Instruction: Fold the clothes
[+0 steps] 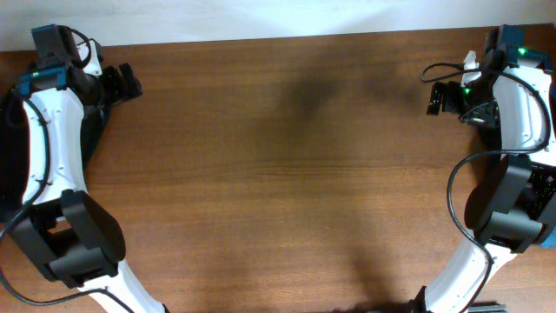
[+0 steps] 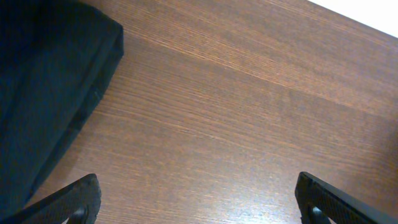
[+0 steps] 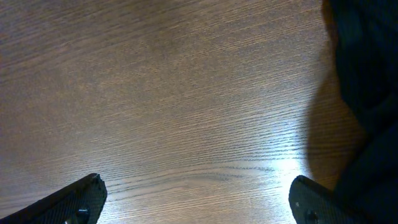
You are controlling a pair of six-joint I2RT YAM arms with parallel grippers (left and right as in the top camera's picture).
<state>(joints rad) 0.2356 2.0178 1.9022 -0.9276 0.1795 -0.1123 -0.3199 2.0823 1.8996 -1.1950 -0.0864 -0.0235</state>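
Note:
Black clothes (image 2: pixel 43 81) lie in a soft pile at the left of the left wrist view, and show at the table's left edge in the overhead view (image 1: pixel 94 130), partly under the left arm. More black fabric (image 3: pixel 367 74) fills the right side of the right wrist view. My left gripper (image 1: pixel 129 83) is open and empty over bare wood beside the left pile; its fingers show in the left wrist view (image 2: pixel 202 205). My right gripper (image 1: pixel 437 97) is open and empty at the far right, with its fingers (image 3: pixel 196 202) just left of the black fabric. A bit of blue (image 1: pixel 549 233) shows at the right edge.
The brown wooden table (image 1: pixel 287 156) spans the view between the two arms. Its far edge meets a white wall at the top. The arms come in from the near edge, inward of the corners.

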